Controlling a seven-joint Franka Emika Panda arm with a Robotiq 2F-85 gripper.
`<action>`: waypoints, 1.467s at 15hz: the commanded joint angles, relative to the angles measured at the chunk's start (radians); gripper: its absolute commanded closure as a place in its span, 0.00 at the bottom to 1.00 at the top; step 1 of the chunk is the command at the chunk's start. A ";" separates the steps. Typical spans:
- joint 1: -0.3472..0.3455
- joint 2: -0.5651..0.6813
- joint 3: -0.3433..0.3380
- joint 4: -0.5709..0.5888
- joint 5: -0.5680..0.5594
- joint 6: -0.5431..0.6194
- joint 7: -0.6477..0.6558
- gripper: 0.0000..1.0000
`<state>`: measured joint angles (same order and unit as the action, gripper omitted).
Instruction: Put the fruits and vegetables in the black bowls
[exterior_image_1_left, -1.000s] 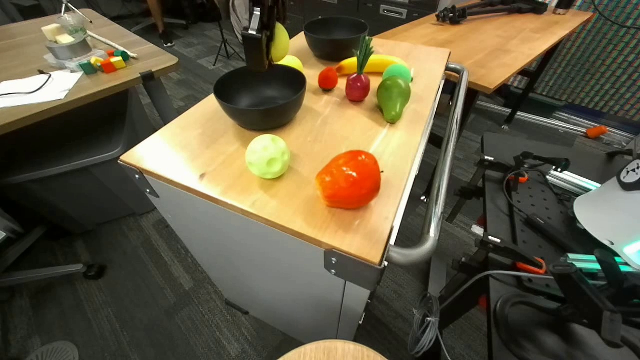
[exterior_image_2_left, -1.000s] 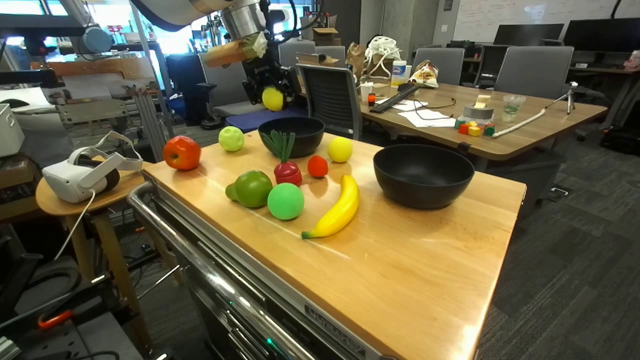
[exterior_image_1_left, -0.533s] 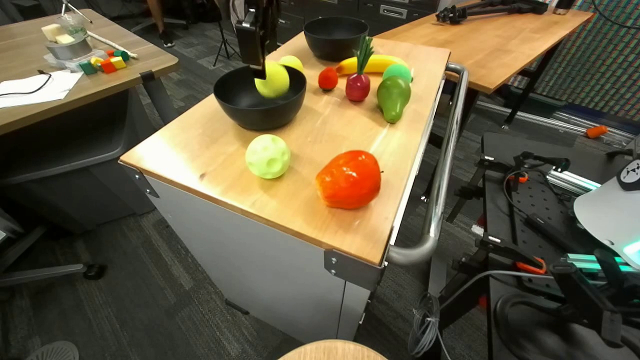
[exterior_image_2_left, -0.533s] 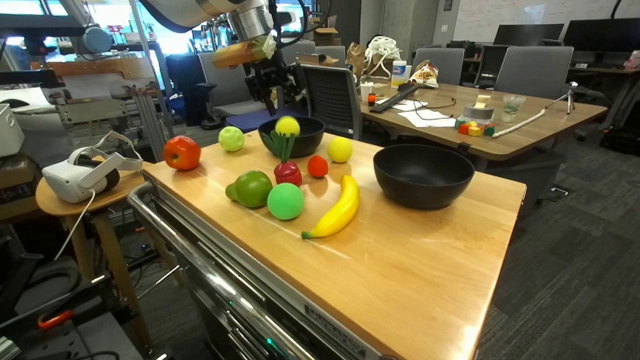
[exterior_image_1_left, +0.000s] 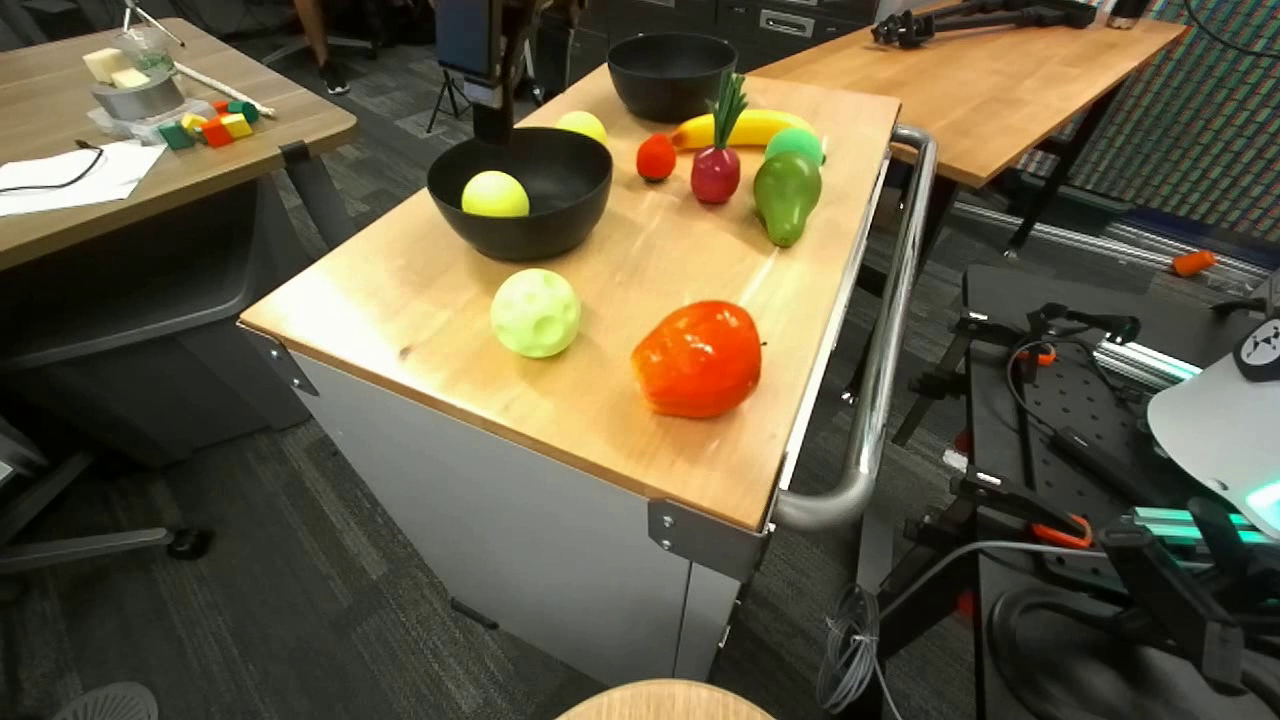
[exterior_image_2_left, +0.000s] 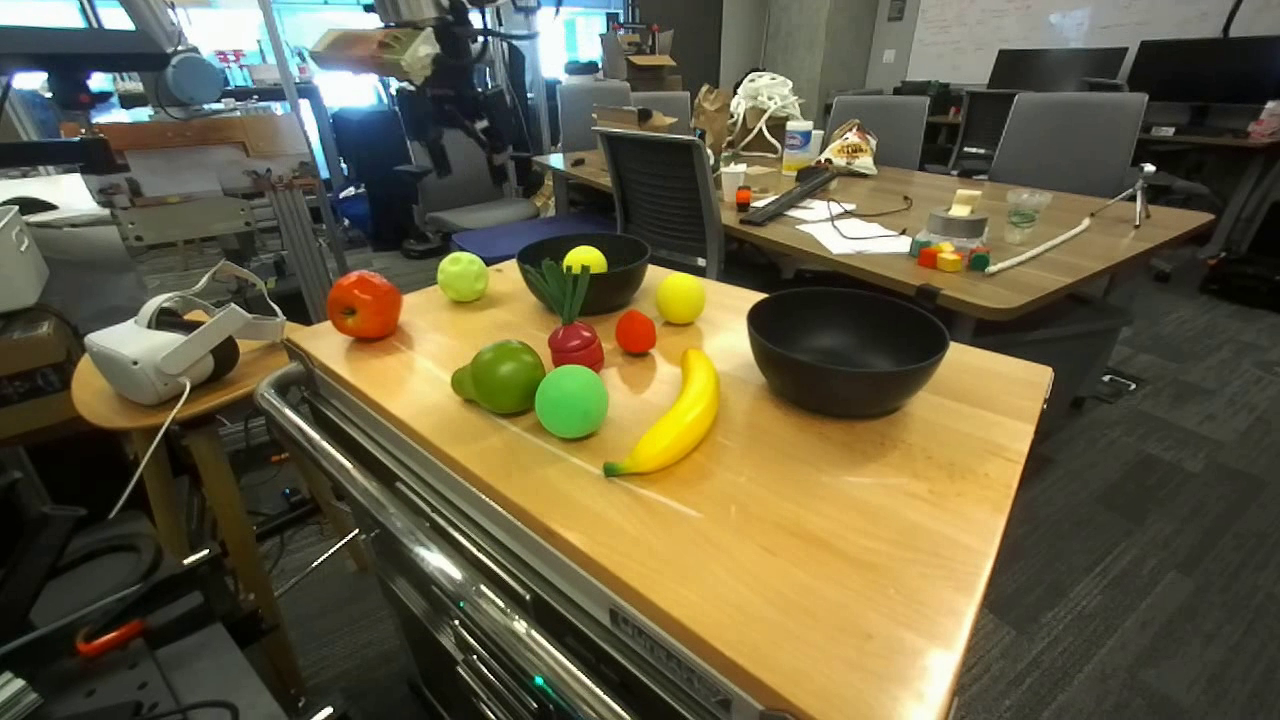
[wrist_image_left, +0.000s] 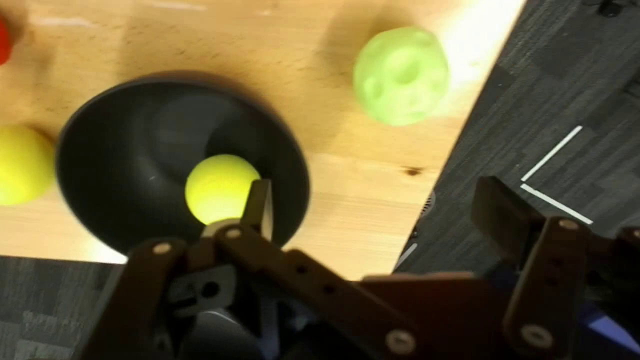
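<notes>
The claw (wrist_image_left: 375, 200) gapes wide, higher than the bench (exterior_image_2_left: 860, 560), near a corner away from the metal rail (exterior_image_1_left: 905, 290); a yellow ball (exterior_image_1_left: 495, 195) lies in the black bowl (exterior_image_1_left: 540, 235) nearest that corner, beside the edge opposite the rail; a second yellow ball (exterior_image_2_left: 680, 299) sits between this bowl and the other black bowl (exterior_image_2_left: 848, 378), farther along that edge; the avocado (exterior_image_2_left: 508, 375) and green ball (exterior_image_2_left: 571, 401) lie toward the rail edge; a red fruit (exterior_image_1_left: 700, 358) sits near one rail corner, a pale green ball (exterior_image_1_left: 536, 313) near the adjoining short edge.
</notes>
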<state>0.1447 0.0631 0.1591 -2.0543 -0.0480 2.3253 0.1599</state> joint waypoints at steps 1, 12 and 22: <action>0.058 -0.050 0.040 -0.098 -0.028 0.050 0.153 0.00; 0.075 0.048 0.036 -0.111 -0.005 0.178 0.257 0.00; 0.117 0.208 -0.088 -0.078 -0.111 0.314 0.512 0.00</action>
<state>0.2318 0.2399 0.0967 -2.1603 -0.1433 2.6300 0.6167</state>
